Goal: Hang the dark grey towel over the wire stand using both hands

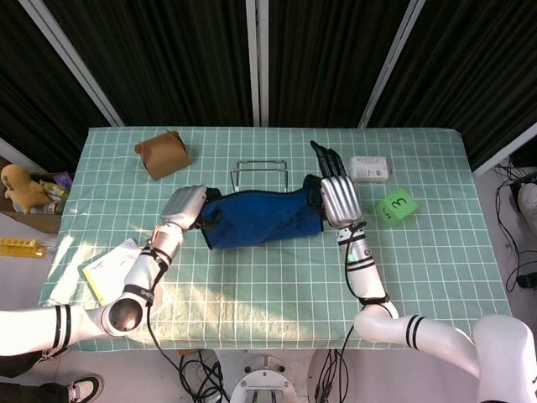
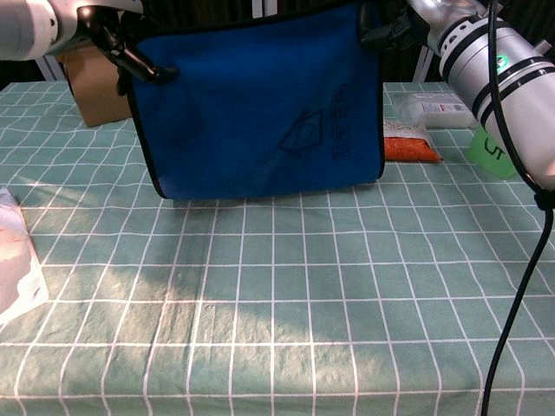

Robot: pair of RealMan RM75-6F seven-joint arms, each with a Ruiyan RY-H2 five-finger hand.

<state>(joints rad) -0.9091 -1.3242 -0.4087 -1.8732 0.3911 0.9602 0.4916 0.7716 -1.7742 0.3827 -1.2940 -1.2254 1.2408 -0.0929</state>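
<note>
The towel (image 1: 262, 218) looks dark blue with a dark hem and a printed emblem. It hangs spread flat above the table, its bottom edge just off the cloth in the chest view (image 2: 260, 104). My left hand (image 1: 186, 206) grips its upper left corner (image 2: 95, 22). At the upper right corner my right hand (image 1: 336, 195) pinches the hem (image 2: 390, 22), its other fingers stretched out. The wire stand (image 1: 258, 168) stands just behind the towel. In the chest view the towel hides it.
A brown cardboard box (image 1: 163, 154) sits at the back left. A white packet (image 1: 370, 168), an orange packet (image 2: 408, 149) and a green numbered block (image 1: 396, 206) lie to the right. A paper booklet (image 1: 109, 269) lies at the front left edge.
</note>
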